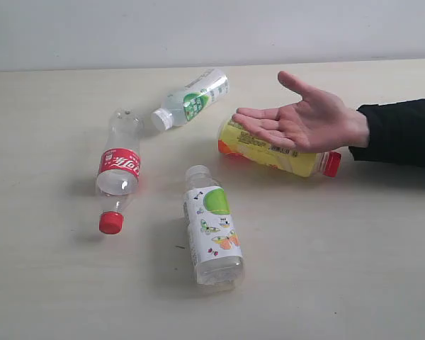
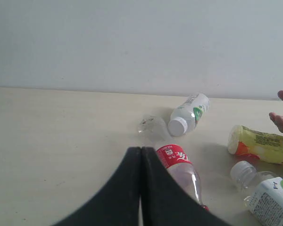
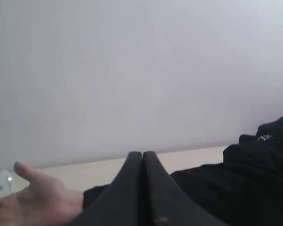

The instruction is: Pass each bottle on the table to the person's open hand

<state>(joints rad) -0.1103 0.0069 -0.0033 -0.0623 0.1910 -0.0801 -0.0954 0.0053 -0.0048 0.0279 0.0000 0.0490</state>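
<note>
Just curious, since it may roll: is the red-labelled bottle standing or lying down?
Lying down: the red-labelled bottle rests on its side on the table.

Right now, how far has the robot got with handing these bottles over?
Nothing looks done: the red-label bottle, yellow bottle, far white-capped bottle and near white-capped bottle all lie on the table, and the person's open hand is empty. Nothing is in hand: the left gripper and right gripper are shut, holding nothing. All four handovers are left.

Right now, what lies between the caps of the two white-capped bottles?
Nothing: in the exterior view only bare table separates the cap of the far white-capped bottle from that of the near white-capped bottle.
</note>
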